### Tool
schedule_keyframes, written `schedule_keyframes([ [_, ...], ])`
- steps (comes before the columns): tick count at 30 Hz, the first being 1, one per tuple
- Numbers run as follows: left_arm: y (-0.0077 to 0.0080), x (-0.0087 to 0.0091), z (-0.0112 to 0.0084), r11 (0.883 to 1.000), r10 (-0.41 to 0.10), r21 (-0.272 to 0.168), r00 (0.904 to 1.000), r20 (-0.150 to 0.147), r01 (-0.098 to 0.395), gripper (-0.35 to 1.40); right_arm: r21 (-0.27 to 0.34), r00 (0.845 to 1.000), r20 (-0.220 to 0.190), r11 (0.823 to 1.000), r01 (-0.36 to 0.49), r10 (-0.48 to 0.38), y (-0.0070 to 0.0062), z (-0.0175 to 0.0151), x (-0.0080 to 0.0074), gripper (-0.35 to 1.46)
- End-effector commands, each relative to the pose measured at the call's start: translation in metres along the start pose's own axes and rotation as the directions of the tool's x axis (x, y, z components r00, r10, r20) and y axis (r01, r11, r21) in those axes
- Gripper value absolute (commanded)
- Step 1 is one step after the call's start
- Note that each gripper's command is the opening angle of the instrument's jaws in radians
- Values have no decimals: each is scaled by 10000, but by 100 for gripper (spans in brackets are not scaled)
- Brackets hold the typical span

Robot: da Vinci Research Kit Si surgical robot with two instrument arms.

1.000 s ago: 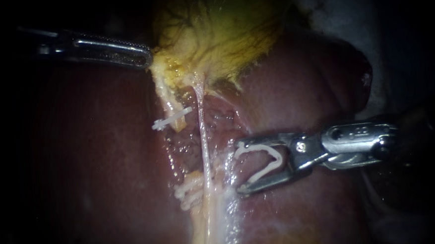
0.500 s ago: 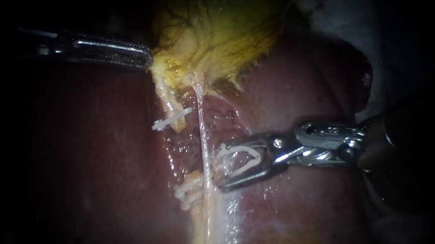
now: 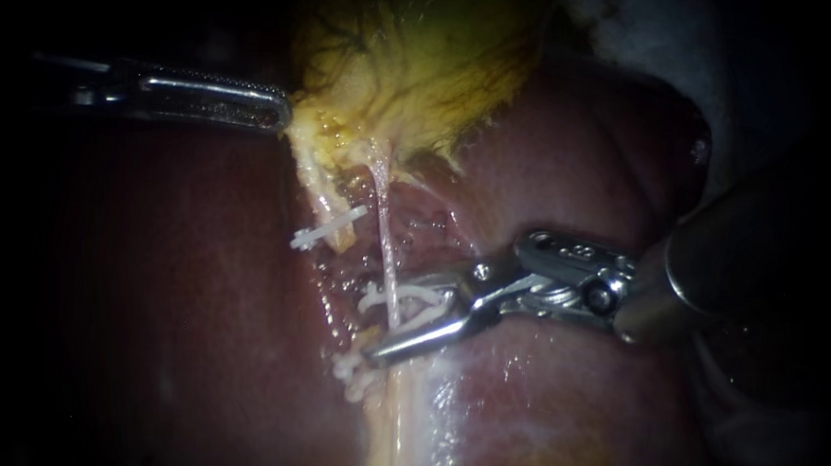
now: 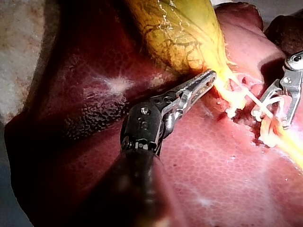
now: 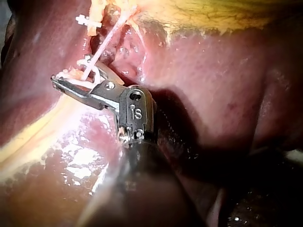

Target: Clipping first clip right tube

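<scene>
The right tube [image 3: 385, 236] is a thin pale strand running down from the yellow gallbladder [image 3: 415, 62] over the liver [image 3: 176, 277]. My right instrument [image 3: 382, 324] comes in from the right and holds a white clip [image 3: 410, 306] between its jaws. The jaws stand a little apart, one on each side of the tube, low on the strand. The right wrist view shows the same straddle, with my right instrument [image 5: 71, 73] around the strand. My left instrument [image 3: 276, 112] is shut on the gallbladder's edge and holds it taut; its jaws [image 4: 209, 77] also show in the left wrist view.
The left tube [image 3: 315, 185] carries a white clip [image 3: 328, 227] across it. More white clips [image 3: 356, 370] sit lower down, just under my right instrument's lower jaw. A raw red bed [image 3: 426, 219] lies between the tubes and the liver.
My right instrument has moved left across the liver with the clip, from beside the right tube to straddling it. Its jaws stand closer together. The left instrument has not moved.
</scene>
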Motion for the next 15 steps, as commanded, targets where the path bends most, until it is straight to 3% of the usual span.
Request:
schedule_keyframes([
  [1, 0, 0, 0, 10000, 0, -3, 10000, 0, 0, -35, 151, 10000, -66, 9999, 19, -18, -4, 0, 1, 56],
  [9, 0, 0, 0, 10000, 2, -8, 10000, 1, -2, -35, 1140, 10000, -25, 9935, 80, -77, -30, 12, -4, 54],
  [15, -1, 1, 0, 10000, 4, -10, 10000, 2, -4, -35, 1456, 9997, 195, 9893, 101, -131, -36, 15, -4, 50],
])
